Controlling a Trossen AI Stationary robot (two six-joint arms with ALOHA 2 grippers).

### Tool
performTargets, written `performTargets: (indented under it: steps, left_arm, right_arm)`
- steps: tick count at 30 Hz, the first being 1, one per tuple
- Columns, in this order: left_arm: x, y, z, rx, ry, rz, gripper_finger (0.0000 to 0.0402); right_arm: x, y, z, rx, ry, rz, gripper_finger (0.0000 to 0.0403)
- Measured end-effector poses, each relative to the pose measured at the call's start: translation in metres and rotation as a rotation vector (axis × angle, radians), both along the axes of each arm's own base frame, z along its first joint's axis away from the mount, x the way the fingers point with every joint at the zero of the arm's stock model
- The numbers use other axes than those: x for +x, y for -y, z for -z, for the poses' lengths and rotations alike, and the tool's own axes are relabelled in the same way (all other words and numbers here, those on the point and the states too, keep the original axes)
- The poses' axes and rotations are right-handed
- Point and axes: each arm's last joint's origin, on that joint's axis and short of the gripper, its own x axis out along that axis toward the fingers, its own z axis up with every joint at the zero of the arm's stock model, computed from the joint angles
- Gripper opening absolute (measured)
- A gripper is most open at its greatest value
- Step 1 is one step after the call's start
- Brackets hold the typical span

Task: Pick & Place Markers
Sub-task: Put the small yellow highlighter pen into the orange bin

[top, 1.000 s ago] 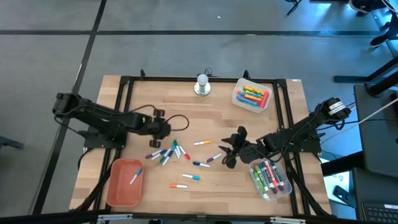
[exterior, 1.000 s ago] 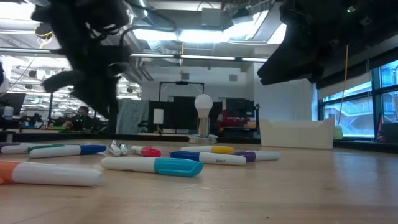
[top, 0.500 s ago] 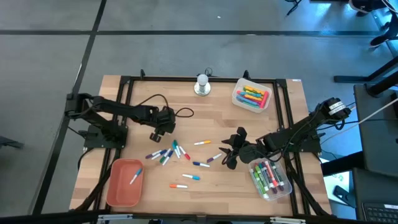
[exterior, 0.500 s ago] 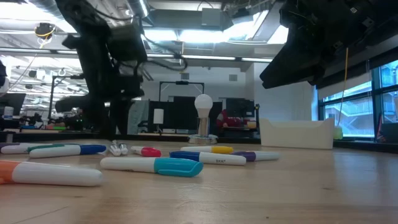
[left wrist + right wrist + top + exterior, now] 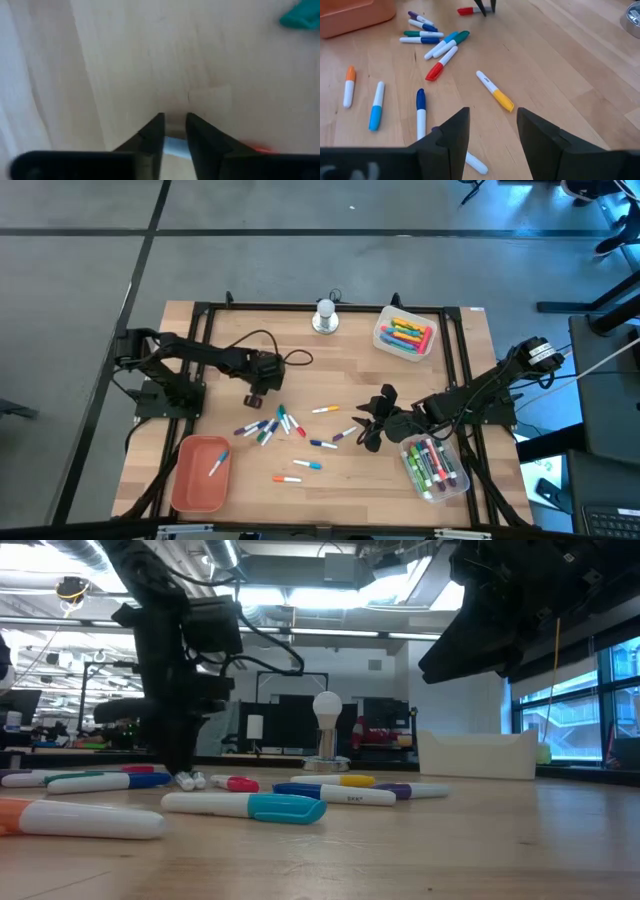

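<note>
On the wooden table (image 5: 400,385), no marker print is legible. Loose markers (image 5: 268,426) lie scattered mid-table, others in an orange tray (image 5: 190,480) and two clear bins (image 5: 436,468). Left gripper (image 5: 174,131) pinches a red-capped marker (image 5: 466,10), mostly hidden between its fingers. Right gripper (image 5: 492,131) hangs released.

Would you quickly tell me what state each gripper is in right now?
Left gripper: closed around a red-capped white marker on the table.
Right gripper: open, holding nothing, above the scattered markers.
</note>
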Motion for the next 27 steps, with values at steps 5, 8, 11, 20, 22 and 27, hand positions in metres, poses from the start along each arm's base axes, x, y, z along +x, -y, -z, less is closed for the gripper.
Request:
performTargets:
  steps: [5,8,11,20,22,27]
  left_arm:
    - [0.0,0.0,-0.001,-0.043,0.022,-0.181,0.0026]
    - [0.001,0.0,-0.001,-0.046,0.03,-0.212,0.0014]
    - [0.004,-0.001,-0.004,-0.051,0.042,-0.253,0.0015]
    - [0.027,-0.009,-0.038,0.0,0.219,-0.538,0.0064]
    - [0.028,-0.01,-0.047,-0.007,0.248,-0.63,0.0076]
    - [0.02,-0.008,-0.049,0.011,0.161,-0.798,0.0115]
  right_arm:
    - [0.0,0.0,0.0,0.017,0.005,0.011,0.0165]
    - [0.0,0.0,0.0,0.017,0.005,0.012,0.0165]
    - [0.0,0.0,0.0,0.018,0.005,0.013,0.0165]
    - [0.001,0.004,0.0,0.018,0.01,0.036,0.0165]
    - [0.001,0.004,0.0,0.018,0.01,0.037,0.0165]
    - [0.001,0.004,0.0,0.039,0.017,0.05,0.0165]
